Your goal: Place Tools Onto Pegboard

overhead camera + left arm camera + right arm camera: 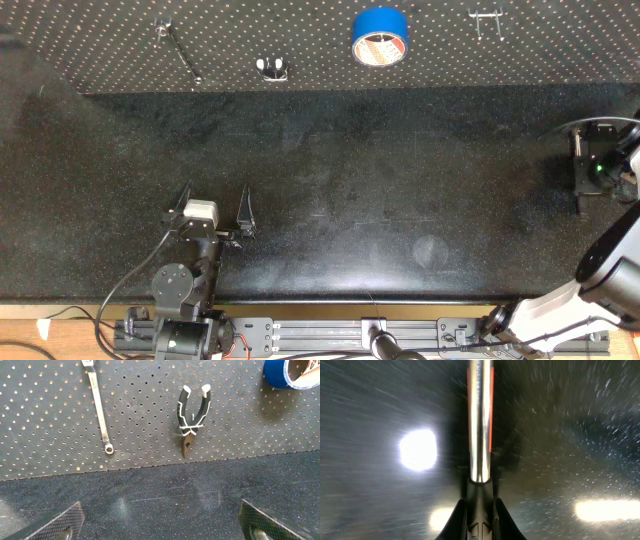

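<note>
**Black Table, Dotted Board, One Tool in a Claw**

Black speckled table (pixel 380 200) lies under both arms. A dark pegboard full of little holes (pixel 300 30) stands along its far edge.

The right claw (pixel 480 505) is clenched on a long shiny metal tool with red edges (pixel 480 420). The metal tool sticks straight out from between the two fingers. From above, the right claw (pixel 588 170) sits near the right edge of the table, well apart from the pegboard. Three bright spots of light shine on the table beneath it.

Three things hang on the pegboard. A long silver wrench (pixel 98 405) hangs at the left, tilted a bit. Beside it hang pliers with black and white handles (pixel 191 415), nose pointing down and handles up. A blue roll of tape (pixel 290 372) hangs farther to the right. Past the roll of tape, a small metal hook (pixel 487 22) sticks out of the pegboard.

The left claw (pixel 162 530) is near the front of the table on the left side. Its two fingers are spread wide apart. It faces the pegboard, with the wrench and the pliers ahead of it.
</note>
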Available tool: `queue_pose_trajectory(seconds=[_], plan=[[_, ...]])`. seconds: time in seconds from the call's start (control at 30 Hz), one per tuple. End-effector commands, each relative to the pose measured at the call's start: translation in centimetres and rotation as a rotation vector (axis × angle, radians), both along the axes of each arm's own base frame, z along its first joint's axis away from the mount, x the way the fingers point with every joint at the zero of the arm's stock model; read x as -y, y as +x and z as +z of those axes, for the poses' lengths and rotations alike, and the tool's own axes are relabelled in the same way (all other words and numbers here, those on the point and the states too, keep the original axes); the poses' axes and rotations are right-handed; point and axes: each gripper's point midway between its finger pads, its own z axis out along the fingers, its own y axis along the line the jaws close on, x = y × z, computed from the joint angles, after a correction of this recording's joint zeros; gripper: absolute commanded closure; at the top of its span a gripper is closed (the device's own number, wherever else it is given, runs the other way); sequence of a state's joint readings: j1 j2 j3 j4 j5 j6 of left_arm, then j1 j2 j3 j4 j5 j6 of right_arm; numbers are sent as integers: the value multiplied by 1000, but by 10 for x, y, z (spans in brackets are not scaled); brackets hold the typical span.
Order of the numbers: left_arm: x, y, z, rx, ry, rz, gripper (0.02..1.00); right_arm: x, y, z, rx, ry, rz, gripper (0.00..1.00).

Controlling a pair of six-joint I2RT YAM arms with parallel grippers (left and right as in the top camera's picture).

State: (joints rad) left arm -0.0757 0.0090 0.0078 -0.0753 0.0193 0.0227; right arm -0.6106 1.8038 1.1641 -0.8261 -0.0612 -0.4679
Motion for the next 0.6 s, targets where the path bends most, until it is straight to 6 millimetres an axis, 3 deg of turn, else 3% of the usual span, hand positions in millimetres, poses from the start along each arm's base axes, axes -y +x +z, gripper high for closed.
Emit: queue_pose_trajectory(seconds=[0.03, 0.13, 0.27, 0.33, 0.6], plan=[[-1, 0, -2, -3, 10, 7, 23, -47, 46, 127, 461, 52, -38, 925], [-1, 0, -2, -3, 10, 7, 23, -91, 51, 197, 659, 32, 2, 925], [-1, 0, -2, -3, 10, 7, 23, -161, 74, 236, 815, 63, 200, 925], [-1, 0, -2, -3, 10, 7, 23, -179, 82, 234, 817, 64, 249, 925], [-1, 0, -2, -3, 10, 7, 23, -183, 102, 177, 663, 103, 244, 925]])
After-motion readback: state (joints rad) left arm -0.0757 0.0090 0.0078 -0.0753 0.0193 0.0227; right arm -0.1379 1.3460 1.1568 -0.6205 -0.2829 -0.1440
